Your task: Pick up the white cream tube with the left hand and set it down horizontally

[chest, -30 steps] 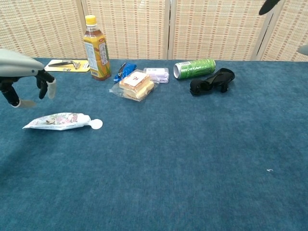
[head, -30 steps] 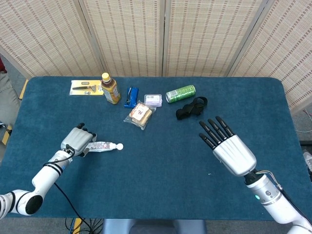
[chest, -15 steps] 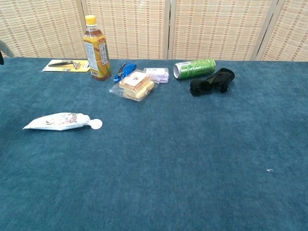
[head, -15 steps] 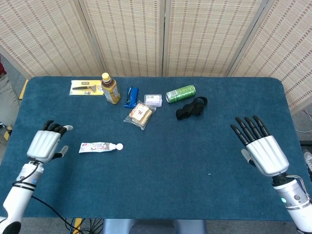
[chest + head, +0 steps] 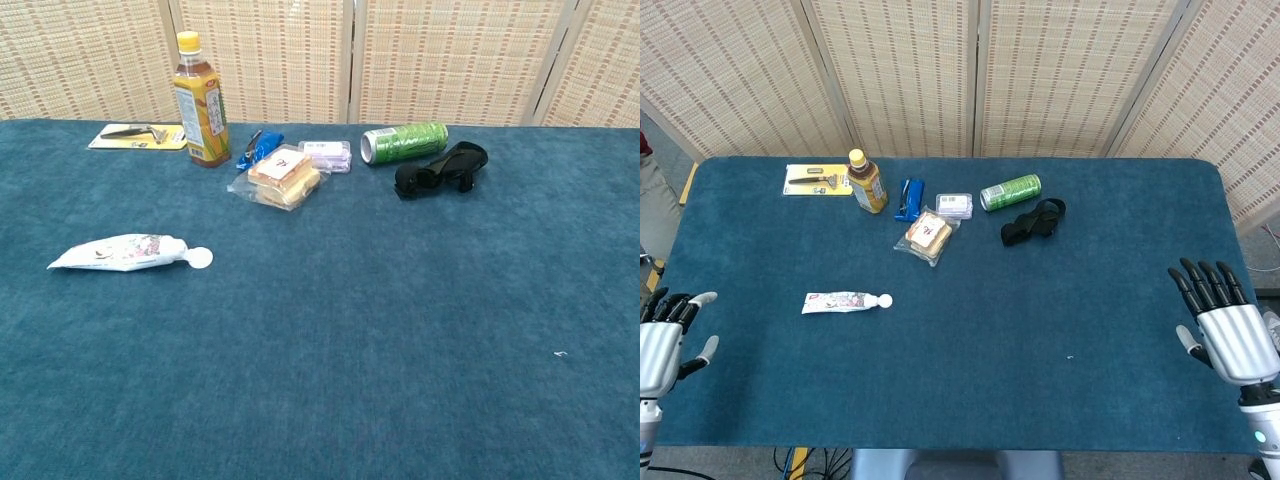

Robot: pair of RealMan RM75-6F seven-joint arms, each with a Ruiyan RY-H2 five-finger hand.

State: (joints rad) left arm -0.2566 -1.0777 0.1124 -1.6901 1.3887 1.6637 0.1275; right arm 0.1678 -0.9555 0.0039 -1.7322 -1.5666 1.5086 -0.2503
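The white cream tube (image 5: 845,301) lies flat on the blue table, cap pointing right; the chest view shows the tube (image 5: 125,252) at the left. My left hand (image 5: 662,343) hovers off the table's left front corner, well apart from the tube, fingers spread and holding nothing. At the right front edge my right hand (image 5: 1228,326) is likewise empty with fingers extended. Neither hand appears in the chest view.
Along the back stand a yellow-capped drink bottle (image 5: 866,183), a carded razor (image 5: 816,180), a blue packet (image 5: 908,198), a wrapped sandwich (image 5: 929,236), a small pale box (image 5: 954,205), a green can (image 5: 1010,192) on its side and a black strap (image 5: 1033,221).
My left hand has let go of the tube and pulled back left and toward me, off the table corner. The right hand has withdrawn to the right front edge. The tube stays put.
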